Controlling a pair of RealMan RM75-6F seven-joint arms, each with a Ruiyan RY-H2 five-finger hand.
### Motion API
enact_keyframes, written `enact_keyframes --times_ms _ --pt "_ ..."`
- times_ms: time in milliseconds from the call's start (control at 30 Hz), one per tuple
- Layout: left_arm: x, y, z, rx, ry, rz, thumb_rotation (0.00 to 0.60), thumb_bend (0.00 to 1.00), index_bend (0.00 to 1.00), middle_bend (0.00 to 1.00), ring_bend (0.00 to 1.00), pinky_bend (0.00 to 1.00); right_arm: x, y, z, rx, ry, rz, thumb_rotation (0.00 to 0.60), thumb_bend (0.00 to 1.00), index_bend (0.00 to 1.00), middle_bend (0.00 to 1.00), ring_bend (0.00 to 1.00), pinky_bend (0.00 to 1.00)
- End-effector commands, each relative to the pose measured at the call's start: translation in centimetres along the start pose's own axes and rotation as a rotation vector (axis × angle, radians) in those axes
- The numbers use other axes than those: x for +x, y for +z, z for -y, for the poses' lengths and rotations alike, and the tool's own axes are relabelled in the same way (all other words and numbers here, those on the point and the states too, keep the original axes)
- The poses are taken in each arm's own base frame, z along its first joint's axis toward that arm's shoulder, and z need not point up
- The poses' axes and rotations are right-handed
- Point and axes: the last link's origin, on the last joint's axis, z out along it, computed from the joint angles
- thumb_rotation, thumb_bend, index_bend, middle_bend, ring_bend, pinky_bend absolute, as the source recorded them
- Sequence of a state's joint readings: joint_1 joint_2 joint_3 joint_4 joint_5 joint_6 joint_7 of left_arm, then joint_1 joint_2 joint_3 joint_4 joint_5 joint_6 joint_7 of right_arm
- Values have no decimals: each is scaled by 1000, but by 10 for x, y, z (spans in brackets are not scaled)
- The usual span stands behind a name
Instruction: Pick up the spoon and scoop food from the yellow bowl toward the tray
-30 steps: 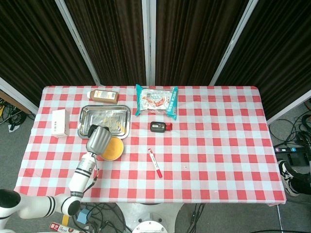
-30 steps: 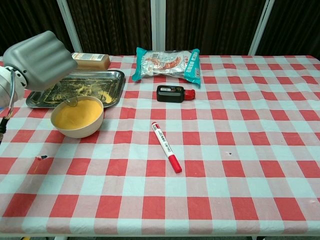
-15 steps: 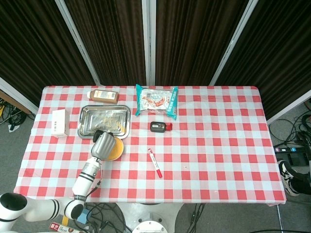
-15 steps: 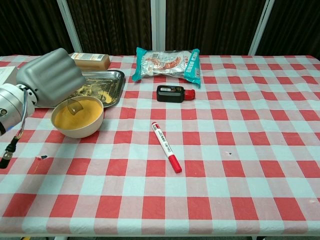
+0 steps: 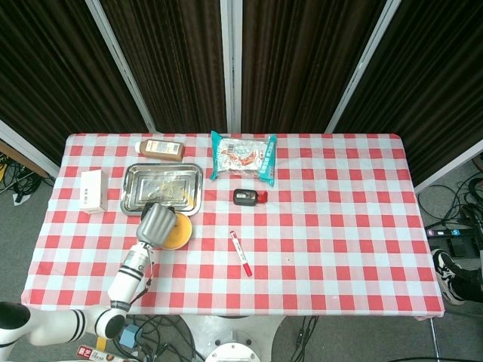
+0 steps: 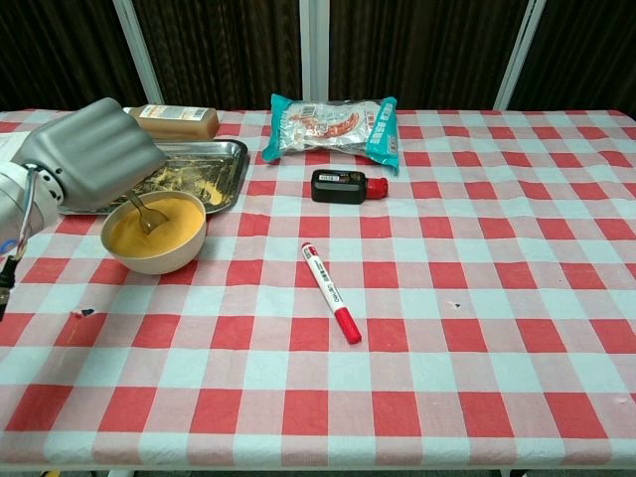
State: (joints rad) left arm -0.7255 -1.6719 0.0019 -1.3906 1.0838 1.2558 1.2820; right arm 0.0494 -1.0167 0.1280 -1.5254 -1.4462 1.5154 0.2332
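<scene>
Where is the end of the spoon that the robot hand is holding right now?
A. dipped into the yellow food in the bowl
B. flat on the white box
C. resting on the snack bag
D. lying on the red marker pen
A: in the chest view the left hand holds the small metal spoon with its tip down in the yellow food inside the round yellow bowl, beside the silver metal tray.

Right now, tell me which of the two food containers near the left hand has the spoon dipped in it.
The yellow bowl: the spoon held by the left hand dips into its orange food. The metal tray behind holds only scattered bits.
</scene>
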Motion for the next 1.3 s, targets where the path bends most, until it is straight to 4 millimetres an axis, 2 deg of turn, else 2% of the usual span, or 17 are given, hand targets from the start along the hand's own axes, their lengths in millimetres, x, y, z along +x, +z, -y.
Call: enact_keyframes --times_ms 33,367,700,967,1300 --pt "2 -1 8 9 -16 -9 600 414 728 959 932 952 1 0 1 5 -1 -2 600 123 100 287 17 140" --pt "13 -1 16 34 74 -48 600 414 728 959 932 952 1 -1 3 7 -2 -6 600 122 100 287 17 140" --pt "1 2 -3 0 174 -27 600 414 728 959 932 952 2 -2 2 1 -5 -4 600 122 100 288 17 140" --pt "0 -3 -6 -41 38 -6 600 414 733 959 932 952 1 -2 4 5 -4 -1 600 122 100 288 17 140" --pt "-1 -4 8 -43 -164 35 600 415 734 959 932 952 2 -2 4 5 -5 -7 600 123 100 288 17 140"
